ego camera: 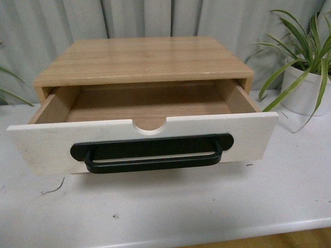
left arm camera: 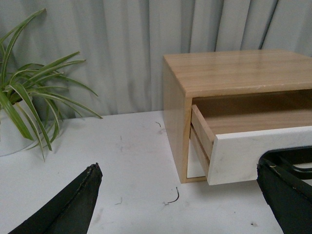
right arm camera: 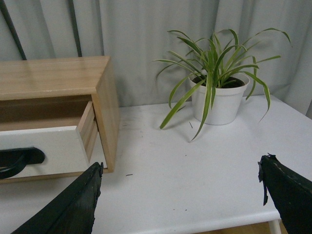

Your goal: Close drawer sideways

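Drawer (ego camera: 248, 137) stands pulled well out of its light wood housing (ego camera: 142, 59), and from my front camera I look down into its wooden interior. Its white front faces me and runs slightly slanted across the picture. The wide black bar handle (ego camera: 151, 153) crosses its middle, and the half-round notch (ego camera: 150, 125) is cut into its top edge. The housing rests on the white tabletop (ego camera: 170, 206), with a grey curtain (ego camera: 155, 18) behind it.

My left tool (left arm camera: 178, 168) is spread wide, with nothing between its black fingers (left arm camera: 73, 204). It sits low over the tabletop, off the drawer's left corner. In that wrist view one finger overlaps the end of the handle, and I cannot tell whether they touch. Under the drawer I see a plain white panel (left arm camera: 196, 163) set back in the housing.

My right tool (right arm camera: 180, 165) is just as wide and holds nothing. It is low over the tabletop on the drawer's right side, apart from the housing. A green plant (right arm camera: 219, 63) in a white pot (right arm camera: 219, 105) stands to the right of the housing. A second plant (left arm camera: 29, 97) stands well to its left. A small dark curled scrap (left arm camera: 171, 197) lies on the tabletop near the left corner.
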{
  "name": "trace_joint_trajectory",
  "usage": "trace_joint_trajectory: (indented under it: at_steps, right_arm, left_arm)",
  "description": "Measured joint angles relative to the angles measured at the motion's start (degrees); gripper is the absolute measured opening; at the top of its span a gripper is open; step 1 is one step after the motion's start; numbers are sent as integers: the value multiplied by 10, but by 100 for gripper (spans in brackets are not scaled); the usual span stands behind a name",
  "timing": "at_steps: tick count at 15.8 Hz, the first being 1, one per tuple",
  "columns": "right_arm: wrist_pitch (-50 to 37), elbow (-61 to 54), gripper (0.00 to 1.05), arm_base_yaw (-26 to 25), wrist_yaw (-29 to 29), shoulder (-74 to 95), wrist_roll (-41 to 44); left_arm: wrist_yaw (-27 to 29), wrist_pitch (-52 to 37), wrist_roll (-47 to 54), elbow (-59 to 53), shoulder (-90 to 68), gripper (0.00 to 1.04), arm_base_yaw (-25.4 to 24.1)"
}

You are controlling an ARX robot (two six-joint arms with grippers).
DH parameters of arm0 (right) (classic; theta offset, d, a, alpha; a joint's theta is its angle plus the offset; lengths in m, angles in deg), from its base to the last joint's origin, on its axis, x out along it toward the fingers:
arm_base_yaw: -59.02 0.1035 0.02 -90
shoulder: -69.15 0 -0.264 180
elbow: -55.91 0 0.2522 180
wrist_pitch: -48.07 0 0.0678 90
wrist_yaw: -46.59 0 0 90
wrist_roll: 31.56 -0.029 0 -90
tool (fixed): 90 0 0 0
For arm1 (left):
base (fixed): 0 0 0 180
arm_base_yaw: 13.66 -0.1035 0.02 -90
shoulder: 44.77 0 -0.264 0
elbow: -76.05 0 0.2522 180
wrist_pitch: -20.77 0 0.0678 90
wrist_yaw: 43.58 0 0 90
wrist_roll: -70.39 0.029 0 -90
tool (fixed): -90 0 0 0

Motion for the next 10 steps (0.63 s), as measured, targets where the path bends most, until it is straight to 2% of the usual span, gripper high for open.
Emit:
trace_joint_trajectory:
  at_steps: [10]
  right_arm:
    - [0,0,98,0,0,0,0]
  left_arm:
    - [0,0,0,0,0,98,0]
